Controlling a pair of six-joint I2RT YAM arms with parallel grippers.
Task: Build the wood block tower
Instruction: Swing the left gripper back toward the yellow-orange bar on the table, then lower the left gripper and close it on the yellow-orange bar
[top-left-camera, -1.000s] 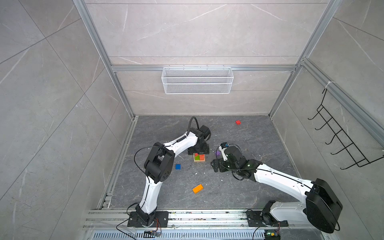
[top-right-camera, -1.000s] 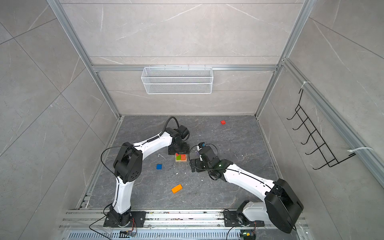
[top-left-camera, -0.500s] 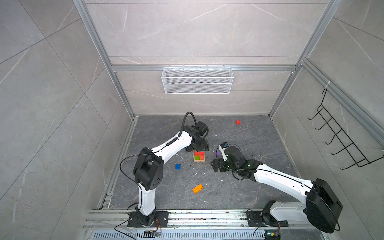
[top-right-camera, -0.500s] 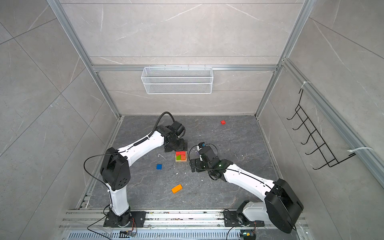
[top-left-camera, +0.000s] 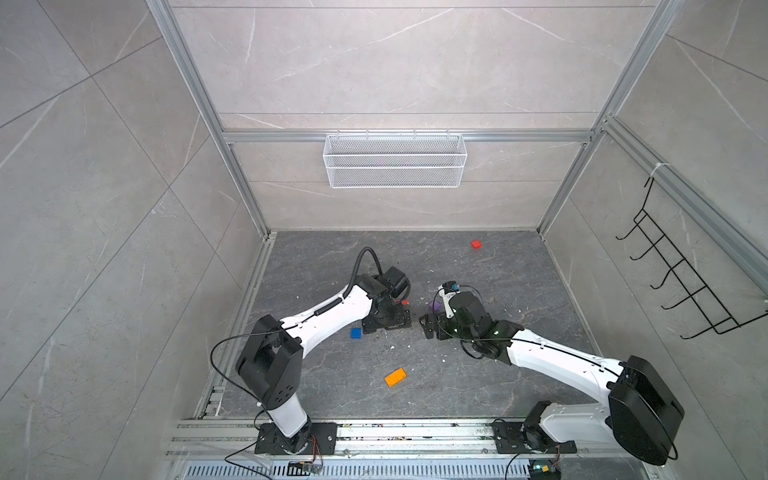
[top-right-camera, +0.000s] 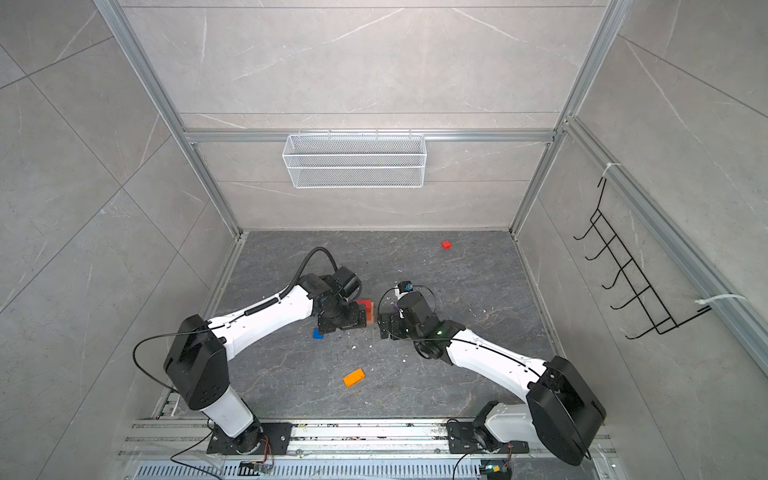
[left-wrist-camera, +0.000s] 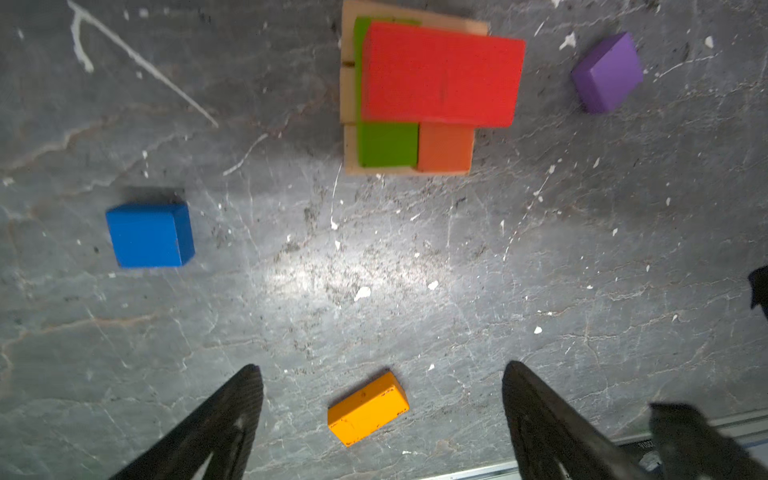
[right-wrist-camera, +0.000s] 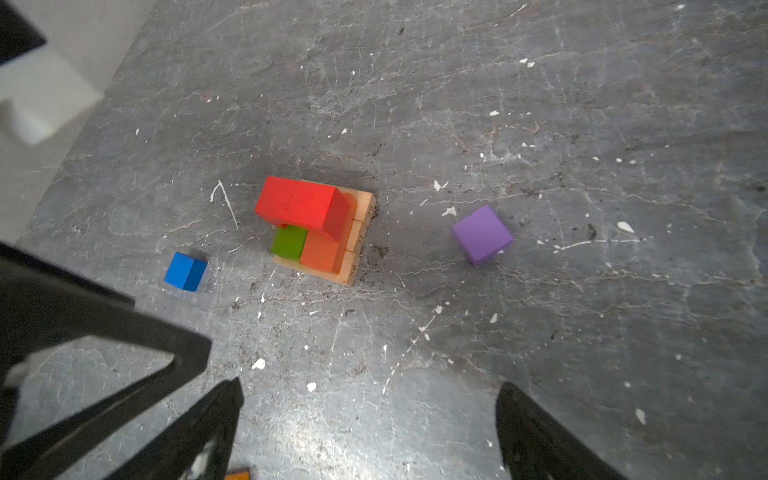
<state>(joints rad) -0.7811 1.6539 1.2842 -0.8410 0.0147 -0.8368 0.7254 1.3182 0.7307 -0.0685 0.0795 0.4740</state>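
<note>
Three-layer tower (left-wrist-camera: 440, 75), seemingly, left hand (left-wrist-camera: 381, 368), right hand (right-wrist-camera: 368, 384) spread empty

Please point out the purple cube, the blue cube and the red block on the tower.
purple cube (right-wrist-camera: 482, 230): right wrist view, top face.
blue cube (left-wrist-camera: 145, 235): left wrist view, top face.
red block (left-wrist-camera: 440, 72): left wrist view, top face.

Grey tiled walls (top-left-camera: 395, 62), dark stone floor (top-left-camera: 449, 390), wire basket (top-left-camera: 395, 160) at twelve o'clock, hook rack (top-left-camera: 685, 266) at three o'clock
</note>
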